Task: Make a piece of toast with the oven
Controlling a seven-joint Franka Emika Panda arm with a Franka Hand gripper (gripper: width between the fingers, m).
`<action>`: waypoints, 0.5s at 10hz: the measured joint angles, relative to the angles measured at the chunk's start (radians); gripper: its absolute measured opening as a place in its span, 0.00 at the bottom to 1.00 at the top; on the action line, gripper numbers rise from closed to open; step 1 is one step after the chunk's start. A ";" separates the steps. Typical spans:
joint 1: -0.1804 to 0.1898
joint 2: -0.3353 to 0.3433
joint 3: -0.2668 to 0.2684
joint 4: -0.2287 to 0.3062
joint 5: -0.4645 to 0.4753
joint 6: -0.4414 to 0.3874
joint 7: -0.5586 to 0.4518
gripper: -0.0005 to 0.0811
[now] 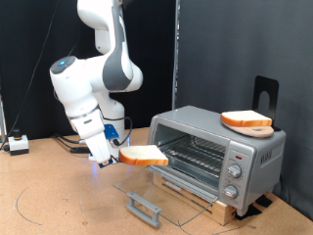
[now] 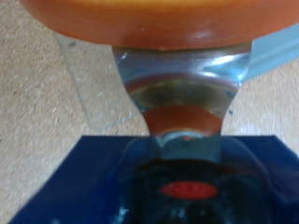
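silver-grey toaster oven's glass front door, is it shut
No, the silver-grey toaster oven's glass door lies folded down flat in front, leaving the wire rack inside exposed.

Toast hanging level in front of the open oven

The piece of toast (image 1: 144,155), pale-faced with an orange-brown crust (image 2: 154,23), is lying flat in the air, resting on a spatula held between the gripper (image 1: 115,157) fingers. The silver-grey oven (image 1: 217,153) is sitting to the exterior view's right, its glass door (image 1: 161,192) folded down and wire rack showing.
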State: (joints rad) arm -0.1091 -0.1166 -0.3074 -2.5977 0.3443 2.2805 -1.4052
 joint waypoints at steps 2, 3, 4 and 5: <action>0.031 0.004 0.031 -0.011 0.056 0.008 -0.035 0.49; 0.048 -0.002 0.052 -0.019 0.068 0.015 -0.037 0.49; 0.063 -0.014 0.075 -0.031 0.069 0.023 -0.033 0.49; 0.077 -0.027 0.102 -0.046 0.066 0.038 -0.013 0.49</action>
State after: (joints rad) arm -0.0326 -0.1436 -0.2050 -2.6433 0.4104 2.3188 -1.4177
